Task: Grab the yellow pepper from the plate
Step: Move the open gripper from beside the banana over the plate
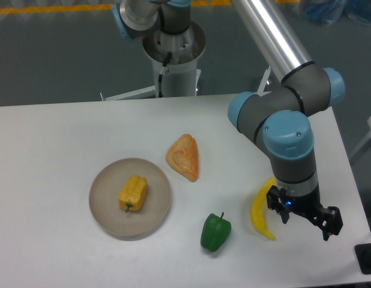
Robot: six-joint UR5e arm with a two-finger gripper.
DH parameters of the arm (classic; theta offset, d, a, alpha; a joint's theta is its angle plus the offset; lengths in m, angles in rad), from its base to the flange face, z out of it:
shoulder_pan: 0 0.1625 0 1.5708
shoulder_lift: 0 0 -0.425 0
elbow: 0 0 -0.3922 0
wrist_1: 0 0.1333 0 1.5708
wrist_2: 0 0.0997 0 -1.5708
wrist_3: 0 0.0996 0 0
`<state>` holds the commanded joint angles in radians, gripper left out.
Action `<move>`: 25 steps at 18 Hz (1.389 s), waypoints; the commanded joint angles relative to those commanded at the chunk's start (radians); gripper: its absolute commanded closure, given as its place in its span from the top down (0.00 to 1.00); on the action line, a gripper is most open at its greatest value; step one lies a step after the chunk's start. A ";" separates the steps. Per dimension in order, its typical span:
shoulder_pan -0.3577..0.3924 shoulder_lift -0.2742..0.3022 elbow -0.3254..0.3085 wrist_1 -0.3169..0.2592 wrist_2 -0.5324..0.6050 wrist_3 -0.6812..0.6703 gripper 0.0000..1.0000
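Gripper (pixel 305 219) by table's right edge; yellow pepper (pixel 132 193) mid-plate (pixel 103 211)

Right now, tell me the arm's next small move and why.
Probably swing the hand left toward the plate. It hangs by the banana, far from the yellow pepper, which lies on the plate untouched.

Grey-and-silver jointed arm with pale blue caps (pixel 285 114) reaching from top centre down to lower right of the frame. Black two-finger hand (pixel 305 217) pointing downward at lower right, fingers spread apart, gripping nothing.
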<state>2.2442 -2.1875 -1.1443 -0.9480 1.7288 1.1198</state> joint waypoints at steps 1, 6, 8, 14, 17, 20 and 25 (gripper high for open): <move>0.000 0.000 -0.003 0.002 0.000 -0.003 1.00; 0.000 0.031 -0.017 -0.002 -0.003 -0.011 1.00; 0.005 0.055 -0.035 -0.002 -0.008 -0.009 1.00; 0.006 0.205 -0.155 -0.052 -0.136 -0.150 1.00; -0.035 0.299 -0.254 -0.074 -0.219 -0.325 1.00; -0.083 0.371 -0.360 -0.080 -0.250 -0.445 1.00; -0.201 0.407 -0.492 -0.066 -0.256 -0.564 1.00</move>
<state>2.0435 -1.7810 -1.6366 -1.0140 1.4726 0.5556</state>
